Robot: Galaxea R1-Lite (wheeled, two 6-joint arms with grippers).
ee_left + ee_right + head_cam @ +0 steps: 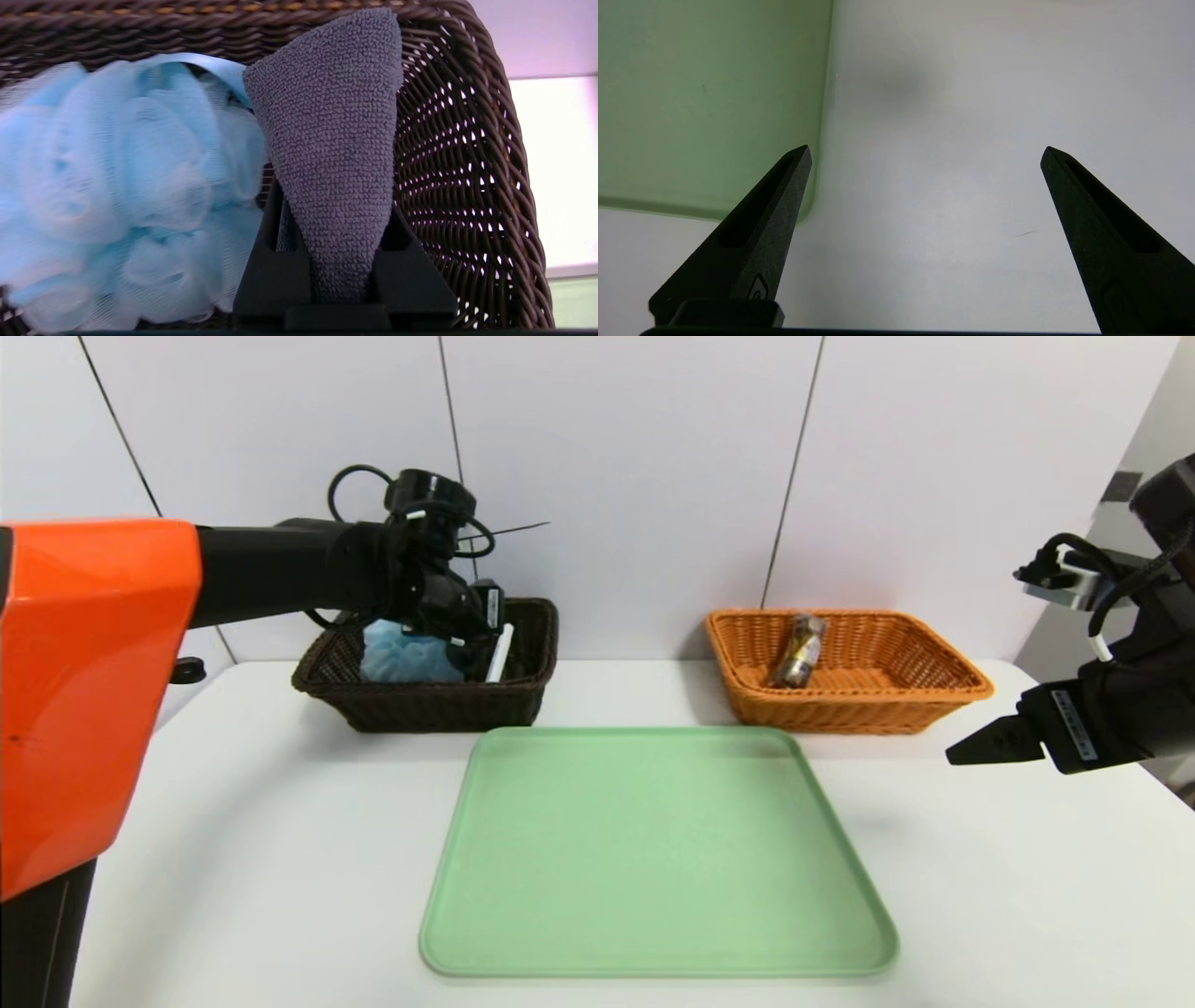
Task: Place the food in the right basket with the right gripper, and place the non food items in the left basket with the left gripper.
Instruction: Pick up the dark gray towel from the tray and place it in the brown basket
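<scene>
Gray cloth (334, 140) clamped between left claw's (343, 233) fingers.

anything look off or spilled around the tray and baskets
Nothing stands out. The green tray is bare and lies flat, and both the dark basket and the orange basket stand upright. The left gripper holds a grey cloth at the dark basket; the open right gripper hangs idle beyond the tray's right side.
</scene>
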